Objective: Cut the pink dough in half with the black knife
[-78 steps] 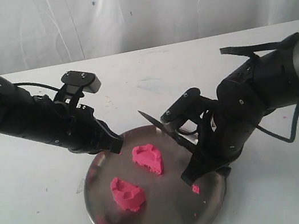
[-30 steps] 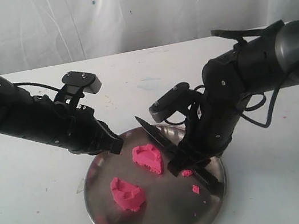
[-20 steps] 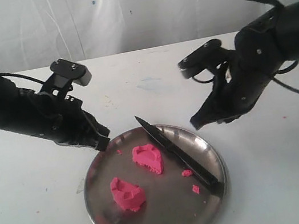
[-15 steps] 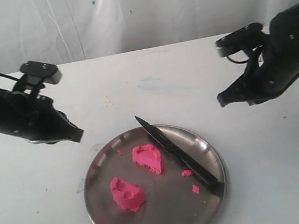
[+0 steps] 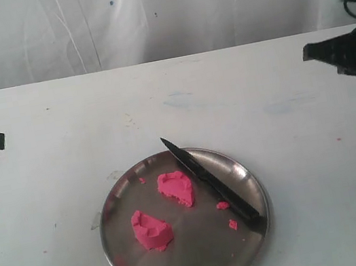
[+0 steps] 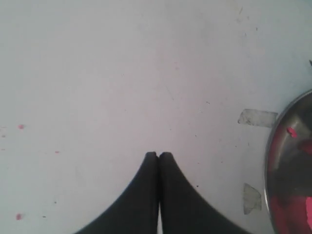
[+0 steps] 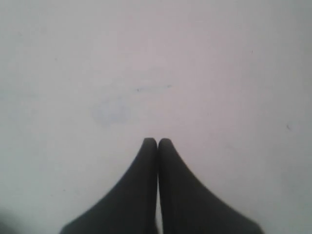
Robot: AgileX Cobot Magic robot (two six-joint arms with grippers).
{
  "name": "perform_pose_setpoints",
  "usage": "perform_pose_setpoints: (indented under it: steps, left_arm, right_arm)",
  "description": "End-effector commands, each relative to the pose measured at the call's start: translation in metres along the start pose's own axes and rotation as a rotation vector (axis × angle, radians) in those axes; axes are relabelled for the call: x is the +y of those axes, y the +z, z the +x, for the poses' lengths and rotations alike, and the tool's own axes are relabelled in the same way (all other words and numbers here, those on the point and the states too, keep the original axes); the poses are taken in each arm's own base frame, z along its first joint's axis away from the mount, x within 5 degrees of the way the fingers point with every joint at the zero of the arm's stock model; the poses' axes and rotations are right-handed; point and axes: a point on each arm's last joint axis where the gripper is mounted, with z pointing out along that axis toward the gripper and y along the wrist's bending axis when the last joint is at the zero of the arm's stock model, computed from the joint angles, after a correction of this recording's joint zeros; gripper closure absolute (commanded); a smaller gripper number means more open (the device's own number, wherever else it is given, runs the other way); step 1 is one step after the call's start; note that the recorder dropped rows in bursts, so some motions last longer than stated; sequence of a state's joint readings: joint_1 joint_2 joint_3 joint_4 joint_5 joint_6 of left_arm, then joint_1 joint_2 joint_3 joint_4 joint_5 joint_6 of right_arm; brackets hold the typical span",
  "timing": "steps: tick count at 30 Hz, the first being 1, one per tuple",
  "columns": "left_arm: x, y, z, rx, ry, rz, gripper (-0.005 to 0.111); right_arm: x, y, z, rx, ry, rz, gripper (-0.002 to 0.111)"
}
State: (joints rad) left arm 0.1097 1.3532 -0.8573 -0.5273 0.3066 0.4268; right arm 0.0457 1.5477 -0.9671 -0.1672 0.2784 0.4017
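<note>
Pink dough point(image 5: 175, 188) lay in two chunks on your metal plate point(image 5: 129, 248), the black knife point(image 5: 211, 184) resting beside them across the plate. Since half a second earlier, both arms had pulled back to the bench point(image 5: 179, 98) edges; left gripper point(image 6: 159, 156) and right gripper point(image 7: 157, 142) jaws were clenched empty. No writing showed.

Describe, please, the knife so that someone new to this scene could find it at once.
Look at the round metal plate on the white table. The knife lies slantwise across the plate's right side, its tip poking over the far rim. It is long, slim and all black, unlike the two pink dough chunks beside it.
</note>
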Motion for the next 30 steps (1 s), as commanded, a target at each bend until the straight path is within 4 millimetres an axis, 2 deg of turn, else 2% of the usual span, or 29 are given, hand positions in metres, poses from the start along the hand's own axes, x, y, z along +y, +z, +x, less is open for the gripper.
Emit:
perform_pose_setpoints:
  steps: [1, 8, 10, 13, 17, 18, 19, 24, 30]
  left_arm:
    - [-0.005, -0.039, 0.018, -0.172, -0.013, -0.064, 0.107]
    - [-0.008, -0.099, 0.067, -0.573, -0.047, -0.209, 0.107]
    - [-0.01, -0.115, 0.081, -0.685, -0.059, -0.226, 0.107]
    - [-0.015, -0.13, 0.098, -0.763, -0.043, -0.215, 0.107]
    - [-0.021, -0.138, 0.112, -0.8, -0.026, -0.191, 0.107]
    - [-0.021, -0.139, 0.116, -0.809, -0.023, -0.186, 0.107]
    - [-0.022, -0.139, 0.118, -0.806, -0.022, -0.184, 0.107]
    - [-0.022, -0.139, 0.118, -0.812, -0.021, -0.184, 0.107]
    - [-0.022, -0.139, 0.118, -0.812, -0.021, -0.184, 0.107]
  right_arm:
    - [0.001, -0.047, -0.02, -0.158, 0.034, -0.035, 0.108]
    - [0.0, -0.147, -0.036, -0.441, 0.047, -0.105, 0.108]
    - [-0.003, -0.175, -0.032, -0.553, 0.003, -0.117, 0.108]
    - [-0.007, -0.213, -0.015, -0.724, -0.072, -0.139, 0.108]
    - [-0.012, -0.242, 0.015, -0.886, -0.151, -0.168, 0.108]
    - [-0.015, -0.257, 0.031, -0.962, -0.197, -0.163, 0.108]
    - [-0.017, -0.264, 0.038, -0.986, -0.206, -0.159, 0.108]
    - [-0.033, -0.291, 0.072, -0.958, -0.135, -0.115, 0.108]
    - [-0.039, -0.31, 0.088, -1.018, -0.122, -0.113, 0.108]
